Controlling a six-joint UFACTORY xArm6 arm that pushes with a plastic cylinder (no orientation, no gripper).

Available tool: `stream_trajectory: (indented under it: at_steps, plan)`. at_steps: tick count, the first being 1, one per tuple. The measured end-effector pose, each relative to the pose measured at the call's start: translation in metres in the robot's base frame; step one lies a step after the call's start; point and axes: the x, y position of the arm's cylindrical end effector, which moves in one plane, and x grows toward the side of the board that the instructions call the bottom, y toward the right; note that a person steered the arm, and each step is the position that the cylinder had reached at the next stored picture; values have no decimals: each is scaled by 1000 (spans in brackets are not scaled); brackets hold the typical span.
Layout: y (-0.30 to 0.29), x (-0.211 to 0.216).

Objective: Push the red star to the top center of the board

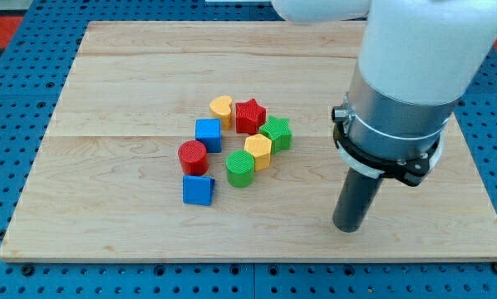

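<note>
Red star [250, 115]: in the block cluster, touching the yellow heart [222, 108] and green star [276, 133].
Tip [347, 227]: bare rod, holding nothing, well apart toward the view's lower right.

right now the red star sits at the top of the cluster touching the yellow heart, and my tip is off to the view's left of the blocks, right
Not quite. The camera view shows the red star at the top of the cluster, touching the yellow heart, as you say. But my tip is off to the view's right of the blocks, not the left, and lower down the board, clear of all of them.
</note>
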Motion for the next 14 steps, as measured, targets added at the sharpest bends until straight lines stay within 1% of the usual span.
stream_trajectory:
  at_steps: [1, 2, 3, 4, 6, 7, 8, 9, 10, 11, 12, 13, 14]
  plan:
    - [1, -1]
    - [1, -35]
    - [-29, -79]
    - [-84, -97]
    - [-108, -164]
    - [-108, -187]
    - [-108, -197]
    - [-108, -197]
    - [-156, -212]
    - [-210, -244]
    - [-230, -265]
    - [-170, -260]
    - [-161, -247]
